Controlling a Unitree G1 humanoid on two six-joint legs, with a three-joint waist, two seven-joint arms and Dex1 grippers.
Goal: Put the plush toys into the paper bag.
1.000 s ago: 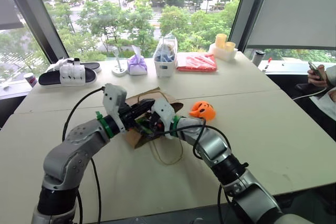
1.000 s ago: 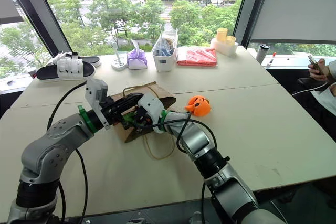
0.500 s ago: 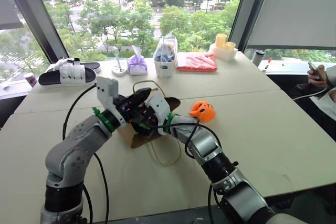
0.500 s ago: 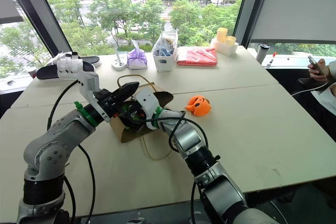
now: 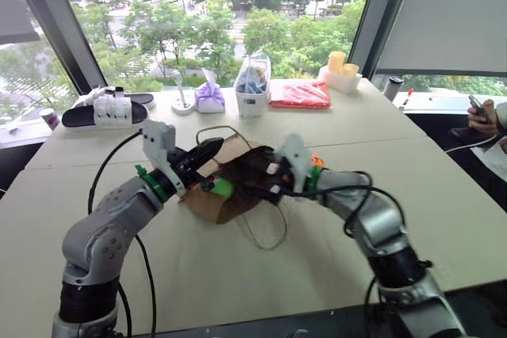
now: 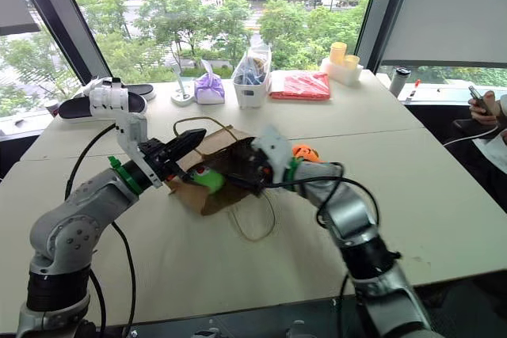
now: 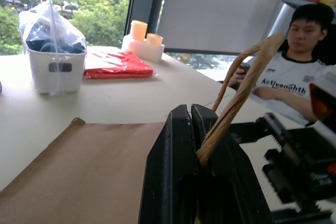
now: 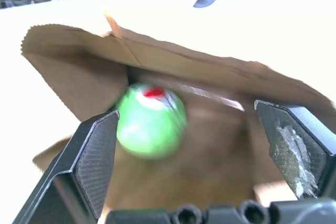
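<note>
The paper bag (image 5: pixel 230 184) is seen lying on its side on the tabletop (image 5: pixel 444 195), its mouth turned toward the robot's right. One cord handle (image 7: pixel 239 95) of the bag is pinched between the pressed-together fingers of the left end effector (image 5: pixel 212 150), so that the upper edge of the mouth is held raised. The green plush toy (image 8: pixel 151 120) is seen inside the bag, near its opening. The right end effector (image 8: pixel 205 145) is held just in front of the mouth with its fingers (image 8: pixel 94 153) spread wide and nothing between them. The orange plush toy (image 6: pixel 304 151) is partly hidden behind the right wrist, on the tabletop beside the bag.
</note>
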